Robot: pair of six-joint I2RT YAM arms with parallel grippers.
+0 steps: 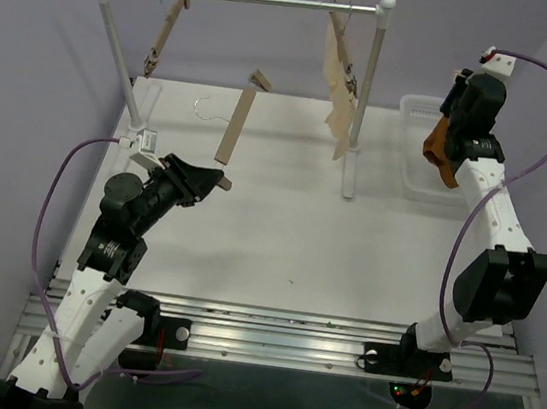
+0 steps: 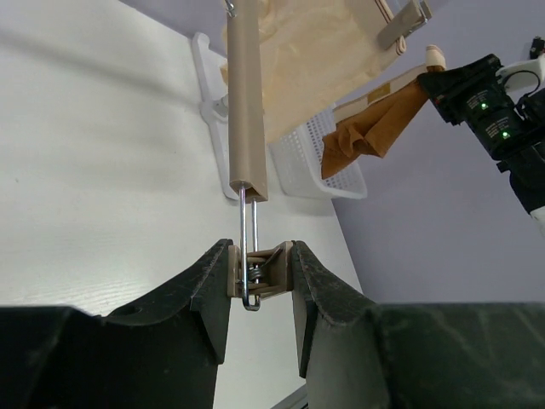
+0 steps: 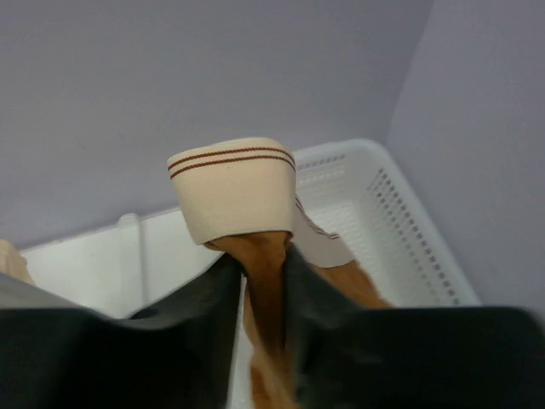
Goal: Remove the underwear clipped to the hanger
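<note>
Wood-bar hanger (image 1: 235,127) is held off the rail (image 1: 250,0), over the left half of the table (image 1: 278,246). One end clip (image 2: 264,268) is pinched between the narrowly set jaws of the left gripper (image 1: 218,181), with the bar tilted up toward the far side. Second hanger (image 1: 165,34) is hung at the rail's left end. Cream garment (image 1: 341,87) is clipped up near the rail's right end. White basket (image 1: 408,177) is set at far right. Rust-brown underwear (image 1: 439,156) is held above the basket, well apart from the hanger, clamped between the closed-down fingers of the right gripper (image 3: 264,256). Its pale striped waistband is folded over above the fingertips.
</note>
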